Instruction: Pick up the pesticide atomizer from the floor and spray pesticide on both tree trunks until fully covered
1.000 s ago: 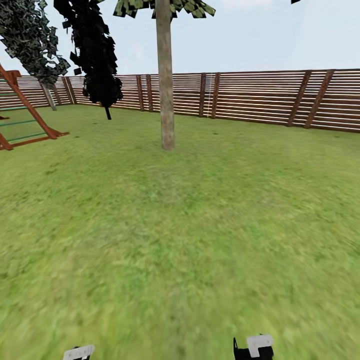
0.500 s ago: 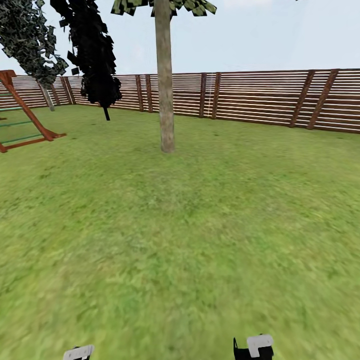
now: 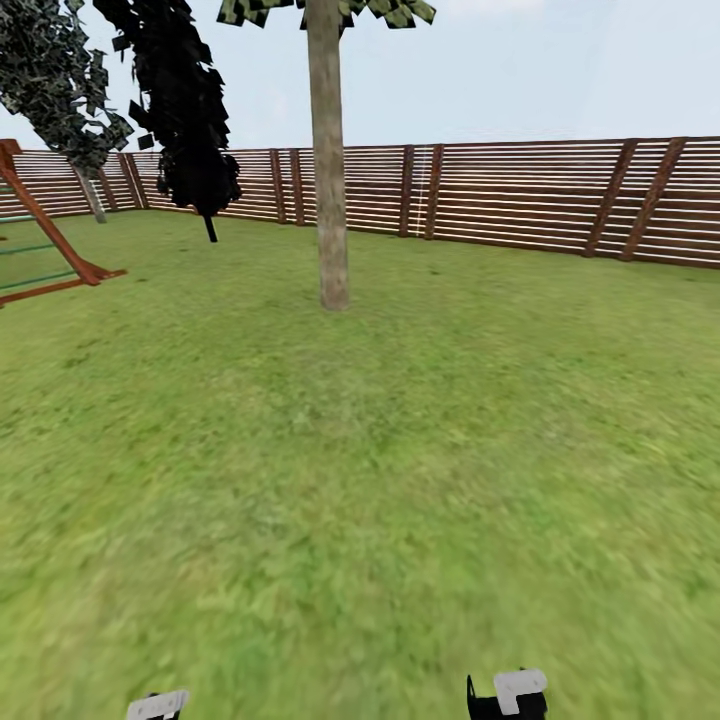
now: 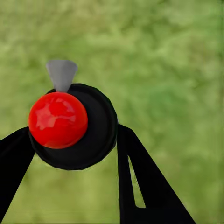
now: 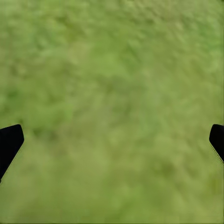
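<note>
The pesticide atomizer (image 4: pixel 58 120) appears end-on in the left wrist view, with a round red top, a dark body and a pale trigger. My left gripper (image 4: pixel 70 140) is shut on it, a black finger on each side, over grass. My right gripper (image 5: pixel 113 140) is open above bare lawn, its dark fingertips (image 5: pixel 9 142) at the picture's edges. In the head view a tree (image 3: pixel 328 10) stands ahead on the lawn, and its thick mottled beige-grey trunk (image 3: pixel 330 170) is several metres away. The paved floor is out of view.
A reddish-brown slatted fence (image 3: pixel 520 195) bounds the lawn at the back. A dark columnar conifer (image 3: pixel 185 110) and a grey-trunked leafy tree (image 3: pixel 60 70) stand at the back left. A wooden swing frame (image 3: pixel 50 240) is at the left edge. Open grass (image 3: pixel 360 480) stretches to the trunk.
The whole head view has shifted slightly: the swing frame slides further off the left edge and the trunk's base sits a little lower, so the camera has moved. Both grippers look unchanged.
</note>
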Motion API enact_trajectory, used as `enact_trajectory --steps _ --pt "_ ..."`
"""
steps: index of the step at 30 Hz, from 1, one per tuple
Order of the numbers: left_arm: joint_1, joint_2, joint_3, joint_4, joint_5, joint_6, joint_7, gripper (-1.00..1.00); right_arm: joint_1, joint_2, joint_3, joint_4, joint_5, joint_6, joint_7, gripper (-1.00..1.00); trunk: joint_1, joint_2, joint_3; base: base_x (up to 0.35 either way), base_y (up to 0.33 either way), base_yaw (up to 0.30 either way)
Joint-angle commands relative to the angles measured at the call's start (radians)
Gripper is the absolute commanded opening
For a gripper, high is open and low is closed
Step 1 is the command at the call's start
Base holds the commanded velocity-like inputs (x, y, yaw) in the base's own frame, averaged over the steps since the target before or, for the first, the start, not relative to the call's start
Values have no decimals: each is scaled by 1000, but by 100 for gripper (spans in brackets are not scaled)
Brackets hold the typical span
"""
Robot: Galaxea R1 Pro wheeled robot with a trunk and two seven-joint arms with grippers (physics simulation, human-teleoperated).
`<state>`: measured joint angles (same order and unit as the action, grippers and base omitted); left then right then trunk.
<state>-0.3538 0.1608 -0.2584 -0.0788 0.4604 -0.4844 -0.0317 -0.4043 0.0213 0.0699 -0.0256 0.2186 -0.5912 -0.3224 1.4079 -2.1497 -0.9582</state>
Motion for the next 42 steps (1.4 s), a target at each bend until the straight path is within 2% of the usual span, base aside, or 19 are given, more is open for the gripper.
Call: enact_trajectory --steps 1,42 --pt "-1 0 -7 1 11 -3 -4 -100 -1 0 7 1 5 1 -10 100 0 0 -1 338 0 0" --pt "-1 4 -7 1 12 -3 -4 -100 -1 0 7 1 5 1 -10 100 0 0 -1 338 0 0"
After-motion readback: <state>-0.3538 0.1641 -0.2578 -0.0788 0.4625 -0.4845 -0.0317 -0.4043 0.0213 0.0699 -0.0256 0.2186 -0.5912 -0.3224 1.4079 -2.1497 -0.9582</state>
